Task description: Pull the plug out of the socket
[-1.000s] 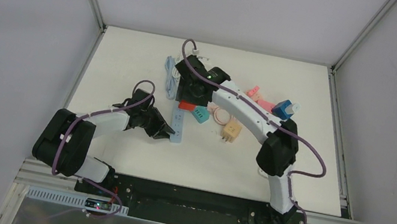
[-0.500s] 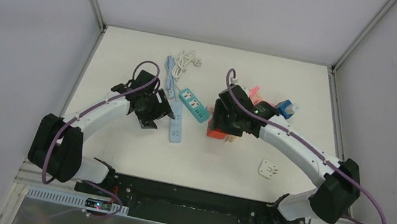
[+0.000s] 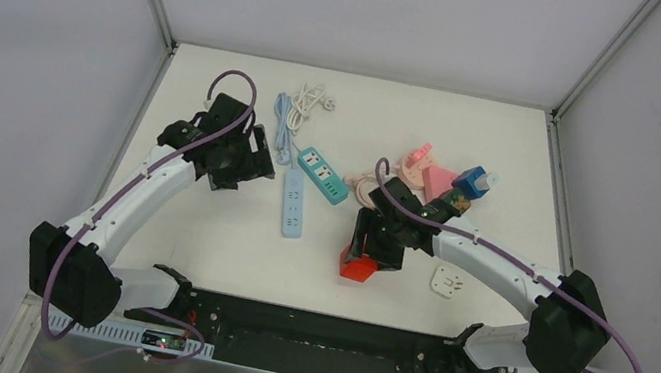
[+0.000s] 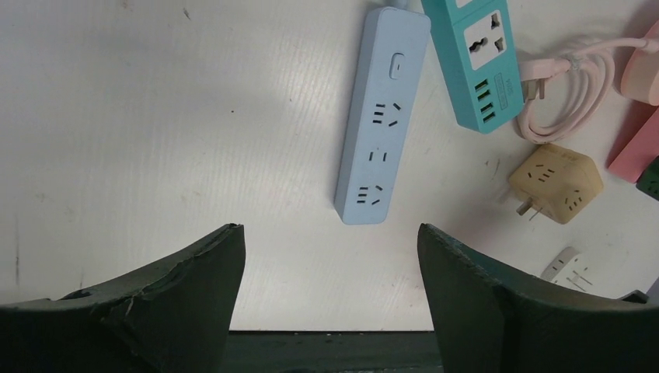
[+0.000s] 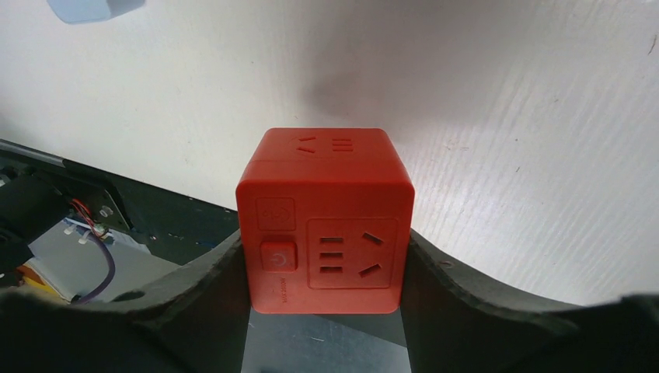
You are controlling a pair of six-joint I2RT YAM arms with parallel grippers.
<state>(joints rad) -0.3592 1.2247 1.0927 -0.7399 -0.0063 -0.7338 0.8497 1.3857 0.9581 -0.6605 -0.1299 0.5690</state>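
So, the red cube socket [image 5: 325,221] shows a power button and pin slots on its faces; it's at the near edge of the desk [image 3: 228,230]; the right arm folds in low from the right, and the right end effector [image 5: 322,264] is clamped on its sides; the left arm stretches far left, and the left end effector [image 4: 326,241] is spread wide, holding nothing, beside the blue strip [image 4: 381,116].

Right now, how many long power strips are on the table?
2: a light blue strip mid-table and a teal strip just beyond it, to its right. The pink things further right may hide another.
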